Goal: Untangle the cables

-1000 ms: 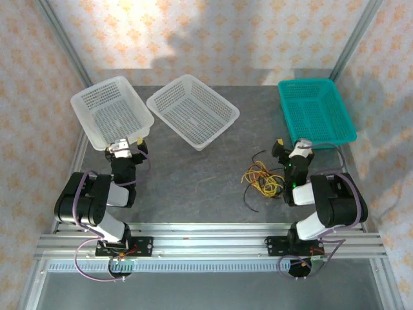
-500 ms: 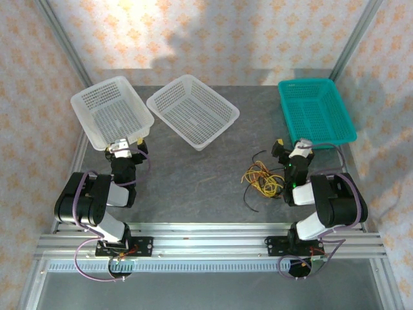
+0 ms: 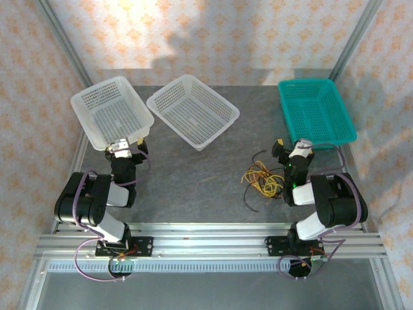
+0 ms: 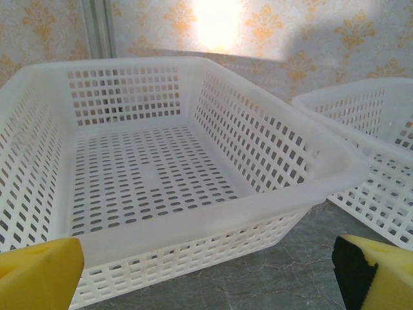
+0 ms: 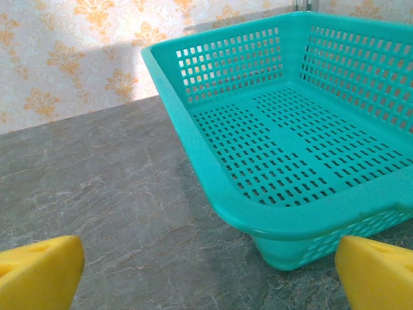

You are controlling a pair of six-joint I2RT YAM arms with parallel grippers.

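Since nothing has shifted over the last second, we judge both arms idle and the untangling not yet begun. The cables (image 3: 261,177) lie in one yellow, orange and black knot on the table (image 3: 193,187), just left of the right arm and nearer than the teal basket (image 5: 213,194). Our right gripper (image 5: 206,278) stands spread and empty, facing that basket, with the tangle nearer and to its left. Our left gripper (image 4: 206,278), likewise spread and empty, faces the leftmost white basket (image 4: 193,223), well apart from the cables.
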